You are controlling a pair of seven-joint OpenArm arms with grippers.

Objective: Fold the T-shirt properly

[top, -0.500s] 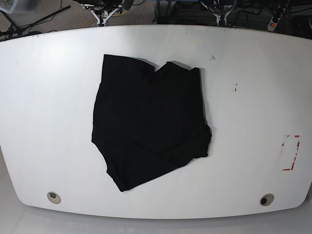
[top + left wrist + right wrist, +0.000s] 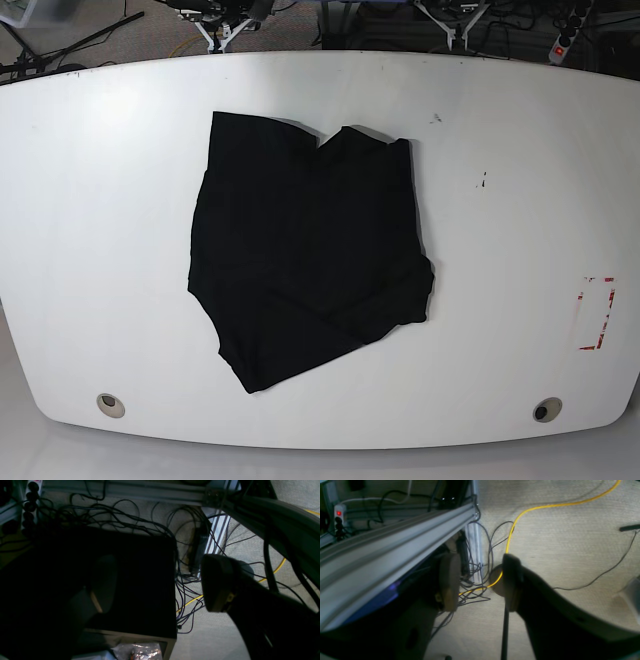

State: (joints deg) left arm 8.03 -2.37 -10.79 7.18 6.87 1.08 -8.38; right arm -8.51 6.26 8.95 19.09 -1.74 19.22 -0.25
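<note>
The black T-shirt (image 2: 305, 250) lies on the white table (image 2: 520, 200) in the base view, folded into a rough block with a corner pointing toward the near edge and a bunched lump on its right side. Neither gripper is over the table. The left wrist view shows my left gripper (image 2: 160, 585) open and empty, hanging above the floor beside a dark box (image 2: 137, 580). My right gripper (image 2: 480, 582) is also open with nothing between its fingers, above carpet and cables. The T-shirt is absent from both wrist views.
A red-marked rectangle (image 2: 597, 313) sits near the table's right edge, and two round holes (image 2: 111, 404) (image 2: 546, 409) near its front edge. Below the arms are an aluminium rail (image 2: 395, 542), a yellow cable (image 2: 520, 517) and tangled black cables (image 2: 185, 580).
The arm parts at the table's far edge have shifted a little. The T-shirt has not moved.
</note>
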